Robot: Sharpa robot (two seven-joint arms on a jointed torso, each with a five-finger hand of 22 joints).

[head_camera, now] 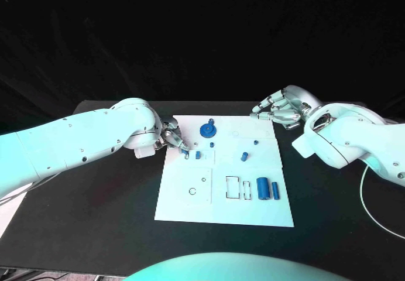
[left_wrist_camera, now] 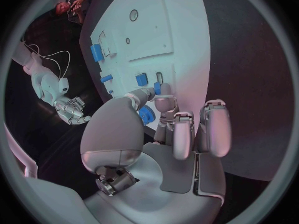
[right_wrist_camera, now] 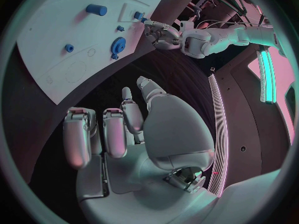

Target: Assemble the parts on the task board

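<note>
Head view: white task board [head_camera: 181, 199] lies flat in the middle of the black desk [head_camera: 101, 222], long side running away from the robot.

Left robot hand [head_camera: 173, 140] at the board's left edge, far half. Fingers [left_wrist_camera: 163, 106] bent down toward a small blue part [head_camera: 186, 152] at that edge; fingertips look to be on it, but whether it is pinched or only touched I cannot tell. Left wrist view: a small blue piece [left_wrist_camera: 157, 88] sits just past the fingertips, contact unclear.

Right robot hand [head_camera: 282, 108] over the desk just beyond the board's far right corner, apart from the board. Fingers [right_wrist_camera: 115, 132] loosely curled and spread, nothing in them.

Parts on the board:
- blue gear [head_camera: 208, 129] near the far edge, centre; a small blue peg [head_camera: 212, 144] just on the robot's side of it
- small blue block [head_camera: 198, 155] in a square outline, beside the left robot hand
- short blue cylinder [head_camera: 244, 156] right of centre; tiny blue piece [head_camera: 255, 141] beyond it
- large blue cylinder [head_camera: 263, 188] lying near the right edge, near half, with a thin blue pin [head_camera: 276, 190] just beside it
- empty rectangular outlines [head_camera: 233, 187] left of the large cylinder
</note>
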